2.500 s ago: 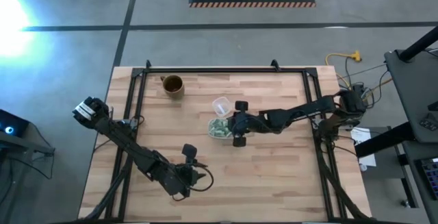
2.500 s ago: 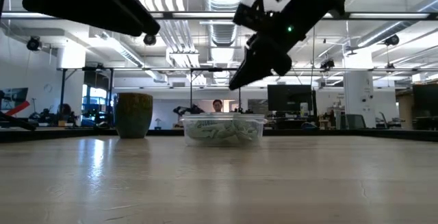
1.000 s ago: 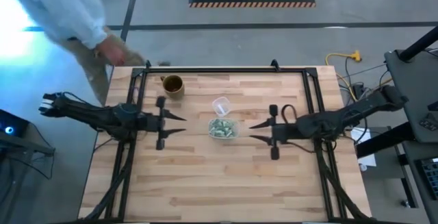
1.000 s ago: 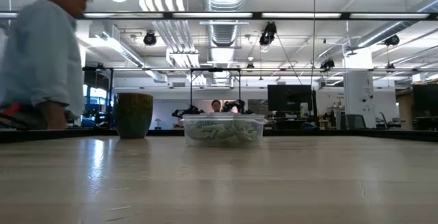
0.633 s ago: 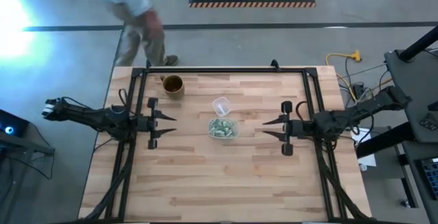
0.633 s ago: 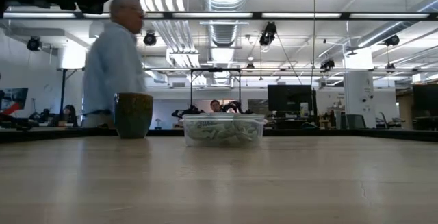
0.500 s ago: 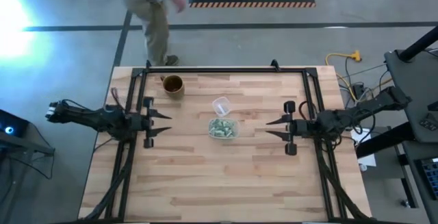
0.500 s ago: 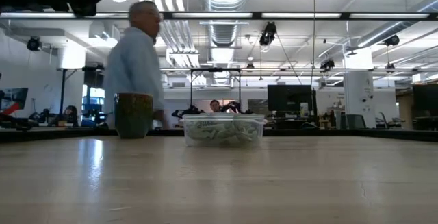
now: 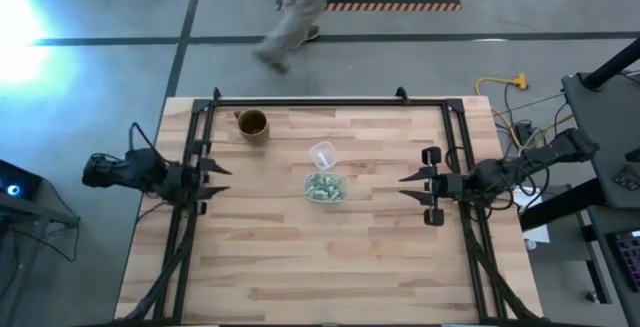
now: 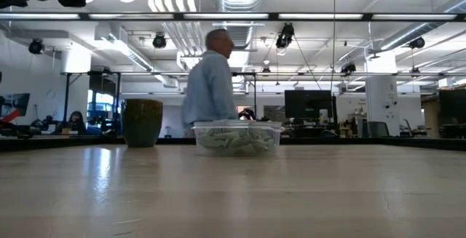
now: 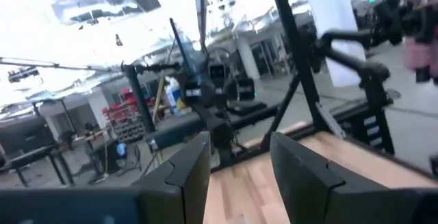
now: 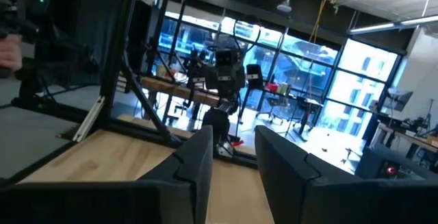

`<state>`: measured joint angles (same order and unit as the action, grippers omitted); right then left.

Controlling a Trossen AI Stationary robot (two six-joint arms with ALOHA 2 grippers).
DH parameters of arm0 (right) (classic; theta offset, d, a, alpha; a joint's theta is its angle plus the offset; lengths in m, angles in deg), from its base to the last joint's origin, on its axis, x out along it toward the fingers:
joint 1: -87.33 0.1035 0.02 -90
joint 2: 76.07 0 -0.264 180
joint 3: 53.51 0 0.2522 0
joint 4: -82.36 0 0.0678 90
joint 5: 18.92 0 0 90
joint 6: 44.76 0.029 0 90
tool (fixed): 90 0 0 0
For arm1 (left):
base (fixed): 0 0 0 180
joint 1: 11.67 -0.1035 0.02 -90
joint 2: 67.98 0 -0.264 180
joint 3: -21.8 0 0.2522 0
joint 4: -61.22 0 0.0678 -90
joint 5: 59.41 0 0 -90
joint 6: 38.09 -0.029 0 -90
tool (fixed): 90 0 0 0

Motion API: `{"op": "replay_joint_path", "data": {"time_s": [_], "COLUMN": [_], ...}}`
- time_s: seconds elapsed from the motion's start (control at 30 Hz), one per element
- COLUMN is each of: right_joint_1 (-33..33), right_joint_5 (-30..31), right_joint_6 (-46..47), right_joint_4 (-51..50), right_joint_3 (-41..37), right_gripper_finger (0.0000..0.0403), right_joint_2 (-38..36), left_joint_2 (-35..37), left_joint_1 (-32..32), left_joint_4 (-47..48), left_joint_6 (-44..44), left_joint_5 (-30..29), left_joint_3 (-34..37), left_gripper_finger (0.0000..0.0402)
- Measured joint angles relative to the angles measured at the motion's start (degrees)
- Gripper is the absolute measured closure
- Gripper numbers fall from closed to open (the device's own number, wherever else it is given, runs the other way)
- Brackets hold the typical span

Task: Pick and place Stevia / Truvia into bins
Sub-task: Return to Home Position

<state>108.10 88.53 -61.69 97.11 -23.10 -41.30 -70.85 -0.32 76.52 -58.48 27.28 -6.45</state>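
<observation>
The clear container (image 9: 340, 195) stands on its base at the table's middle and is filled with pale green and white packets (image 9: 322, 185). In the low view the container (image 10: 237, 137) shows the packets heaped inside. My left gripper (image 9: 218, 180) hovers open over the table's left edge and points toward the container. My right gripper (image 9: 402, 186) hovers open near the right edge and faces it from the other side. The wrist views show the left gripper (image 11: 239, 176) and the right gripper (image 12: 236, 169) with their fingers apart and nothing between them.
A small clear square tub (image 9: 322, 154) stands just beyond the container, and a brown mug (image 9: 252, 124) sits near the far left corner. A black frame (image 9: 300, 102) runs along the table's far, left and right edges. A person (image 9: 295, 7) walks past the far side.
Both arms have drawn back from the middle, the left toward the table's left edge and the right toward the right edge, with their fingers still apart. The person has walked along the far side from left to right. The container has stayed in place.
</observation>
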Motion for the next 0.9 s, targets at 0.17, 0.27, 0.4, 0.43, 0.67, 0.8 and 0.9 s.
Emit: {"op": "replay_joint_path", "data": {"time_s": [0.17, 0.27, 0.4, 0.43, 0.67, 0.8, 0.9], "right_joint_1": [-0.04, -0.04, -0.04, -0.04, -0.04, -0.04, -0.04], "right_joint_5": [0.04, 0.07, 0.07, 0.09, 0.66, 0.66, 0.66], "right_joint_6": [-1.28, -1.63, -1.81, -1.92, -2.24, -2.22, -1.32], "right_joint_4": [0.19, 0.55, 0.44, 0.38, 0.42, 0.18, -1.24], "right_joint_3": [-0.09, -0.09, -0.52, -0.74, -1.19, -1.47, -1.71], "right_gripper_finger": [0.0302, 0.0307, 0.0312, 0.0313, 0.0311, 0.0310, 0.0313], "right_joint_2": [-0.56, -1.10, -1.52, -1.77, -3.03, -3.21, -3.26], "left_joint_2": [1.15, 0.21, 0.17, 0.62, 0.85, 1.22, 1.20], "left_joint_1": [-0.54, -0.62, -1.41, -1.83, -5.37, -6.89, -7.27], "left_joint_4": [-1.43, -2.65, -1.70, -1.92, -2.48, 0.87, 2.88], "left_joint_6": [-1.19, -2.22, -1.96, -1.39, 2.02, 3.07, 3.80], "left_joint_5": [0.48, 1.46, 1.07, 0.51, -0.05, -0.92, -2.52], "left_joint_3": [-0.57, -0.12, -0.14, -0.14, -0.40, -0.31, -0.29], "left_gripper_finger": [0.0265, 0.0265, 0.0265, 0.0265, 0.0265, 0.0265, 0.0265]}}
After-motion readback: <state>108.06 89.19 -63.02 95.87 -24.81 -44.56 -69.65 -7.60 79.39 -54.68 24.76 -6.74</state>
